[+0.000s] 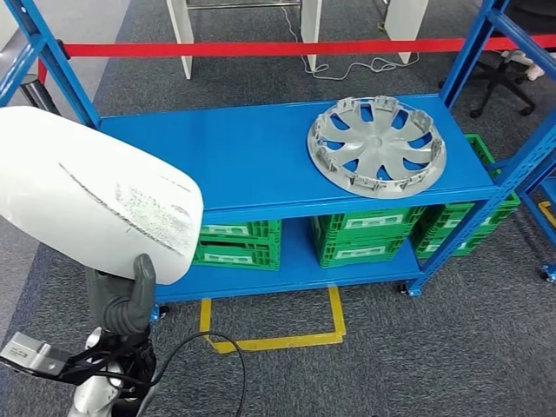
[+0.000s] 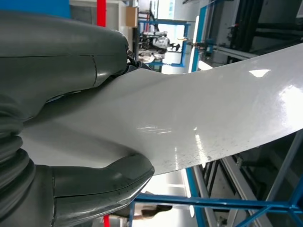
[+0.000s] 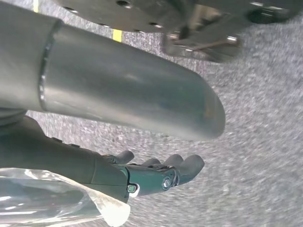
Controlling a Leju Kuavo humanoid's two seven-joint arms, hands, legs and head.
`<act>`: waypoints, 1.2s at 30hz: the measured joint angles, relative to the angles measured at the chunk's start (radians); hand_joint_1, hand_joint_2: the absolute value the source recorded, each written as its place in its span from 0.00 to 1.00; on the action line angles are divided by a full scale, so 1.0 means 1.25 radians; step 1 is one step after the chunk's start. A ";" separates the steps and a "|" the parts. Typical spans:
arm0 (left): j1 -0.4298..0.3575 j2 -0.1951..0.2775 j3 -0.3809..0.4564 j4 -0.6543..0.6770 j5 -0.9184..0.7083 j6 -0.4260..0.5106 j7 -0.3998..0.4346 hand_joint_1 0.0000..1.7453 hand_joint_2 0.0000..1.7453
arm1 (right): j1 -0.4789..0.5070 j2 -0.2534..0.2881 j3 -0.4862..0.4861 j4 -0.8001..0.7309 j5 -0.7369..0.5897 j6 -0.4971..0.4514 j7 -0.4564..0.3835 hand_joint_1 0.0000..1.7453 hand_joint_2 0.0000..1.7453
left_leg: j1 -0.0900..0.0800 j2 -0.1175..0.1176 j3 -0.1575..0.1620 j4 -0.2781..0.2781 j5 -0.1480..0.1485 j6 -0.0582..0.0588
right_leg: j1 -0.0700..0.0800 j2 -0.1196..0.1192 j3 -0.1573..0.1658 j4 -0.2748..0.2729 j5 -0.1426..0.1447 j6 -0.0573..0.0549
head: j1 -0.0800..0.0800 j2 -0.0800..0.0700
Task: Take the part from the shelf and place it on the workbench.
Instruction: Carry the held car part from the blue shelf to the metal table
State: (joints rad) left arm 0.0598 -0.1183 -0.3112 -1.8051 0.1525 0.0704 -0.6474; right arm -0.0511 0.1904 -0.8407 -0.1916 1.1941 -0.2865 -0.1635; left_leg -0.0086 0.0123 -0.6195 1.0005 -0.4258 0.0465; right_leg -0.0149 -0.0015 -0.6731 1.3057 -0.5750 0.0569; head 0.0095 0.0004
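A large white curved part [image 1: 92, 195] fills the left of the head view, held up in front of the blue shelf [image 1: 249, 156]. My left hand [image 1: 124, 300] grips its lower edge from beneath. In the left wrist view the thumb and fingers [image 2: 103, 182] clamp the smooth white part [image 2: 200, 113] from both sides. My right hand [image 3: 150, 172] hangs over the grey carpet with its fingers apart and nothing in it. A silver wheel cover [image 1: 377, 146] lies flat on the shelf's top board at the right.
Green crates [image 1: 357, 234] stand on the shelf's lower board. A yellow line [image 1: 281, 334] marks the carpet in front of the shelf. A red bar [image 1: 275, 48] runs across behind it. An office chair [image 1: 505, 78] stands at the far right.
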 joint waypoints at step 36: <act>0.037 0.013 0.028 -0.019 -0.026 -0.026 -0.013 1.00 1.00 | -0.008 -0.001 -0.124 -0.005 -0.105 0.110 -0.057 0.00 0.00 | -0.001 -0.005 -0.038 0.007 0.042 -0.032 | 0.004 -0.001 0.204 -0.286 -0.004 -0.036 | 0.004 0.000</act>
State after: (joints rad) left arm 0.1065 -0.1017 -0.2766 -1.8292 0.1201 0.0380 -0.6640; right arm -0.0614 0.1888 -0.9962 -0.1981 1.0624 -0.1485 -0.2354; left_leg -0.0100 0.0067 -0.6664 1.0092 -0.3729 0.0066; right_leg -0.0096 -0.0031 -0.4175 0.9482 -0.5800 0.0119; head 0.0149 0.0004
